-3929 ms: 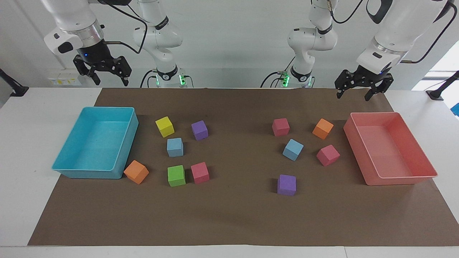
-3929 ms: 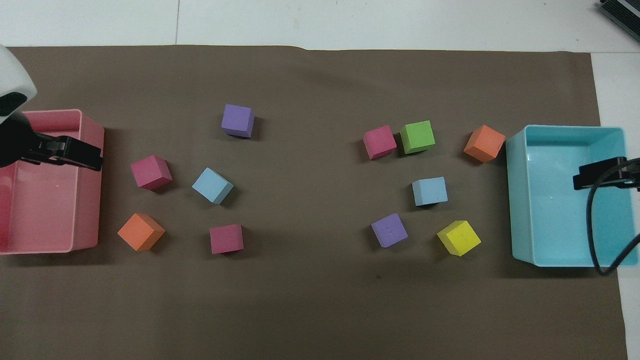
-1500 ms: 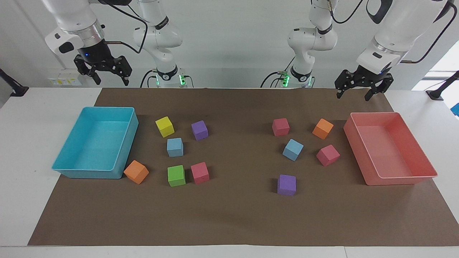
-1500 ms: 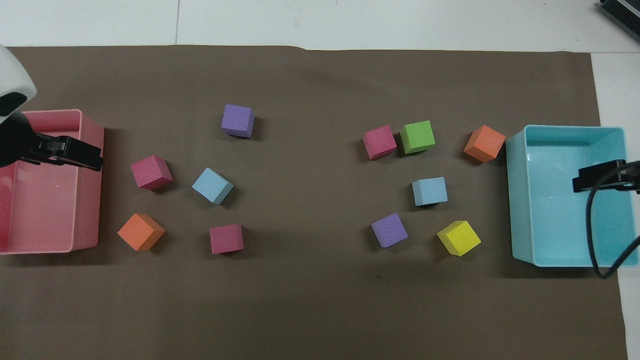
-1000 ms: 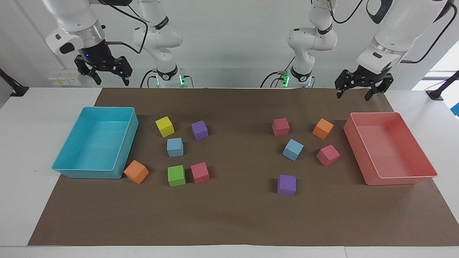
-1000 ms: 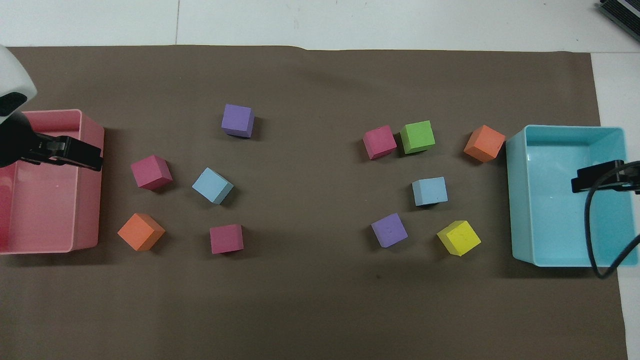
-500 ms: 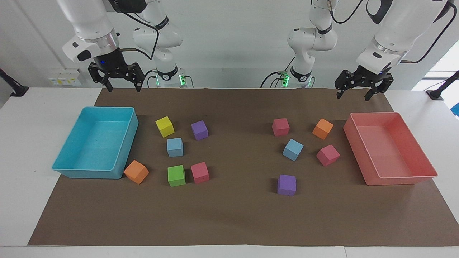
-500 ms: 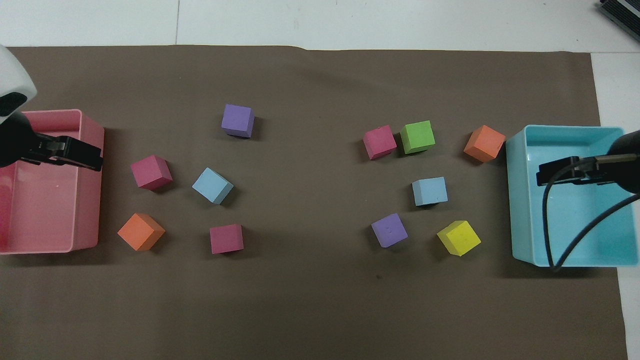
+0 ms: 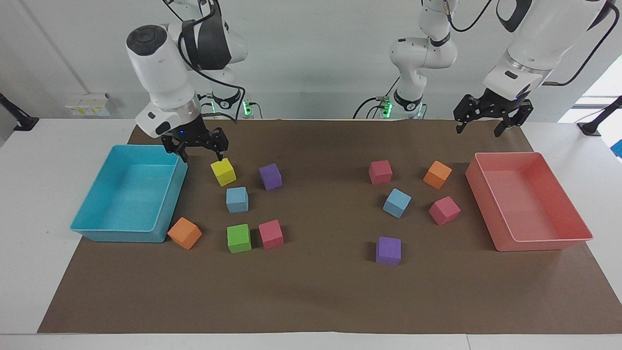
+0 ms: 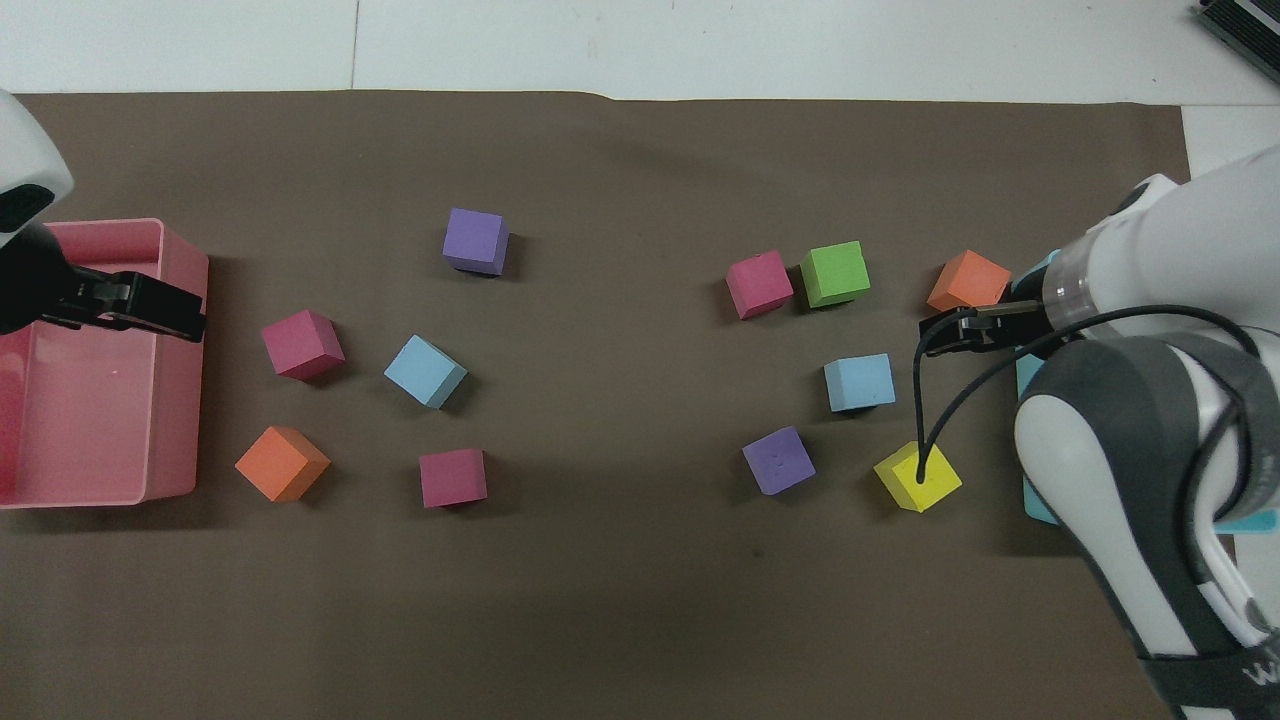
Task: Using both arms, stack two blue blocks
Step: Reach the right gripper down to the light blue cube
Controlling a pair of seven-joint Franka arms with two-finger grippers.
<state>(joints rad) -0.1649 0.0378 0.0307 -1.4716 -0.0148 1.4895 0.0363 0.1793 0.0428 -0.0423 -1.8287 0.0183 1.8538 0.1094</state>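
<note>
Two light blue blocks lie apart on the brown mat. One blue block point(image 9: 237, 200) sits among the cubes toward the right arm's end, the other blue block point(image 9: 397, 202) toward the left arm's end. My right gripper point(image 9: 201, 156) hangs open and empty over the mat between the turquoise tray and the blue block there. High above the pink tray's inner side, my left gripper point(image 9: 478, 131) waits open and empty.
The turquoise tray point(image 9: 97, 228) stands at the right arm's end and a pink tray point(image 9: 544, 240) at the left arm's end. Purple point(image 9: 270, 176), green point(image 9: 239, 238), pink point(image 9: 270, 234) and orange point(image 9: 184, 233) cubes ring one blue block; pink, orange and purple cubes ring the other.
My right arm has swung in from above the turquoise tray and come lower between it and the nearest blue block. The left arm and all cubes have stayed put.
</note>
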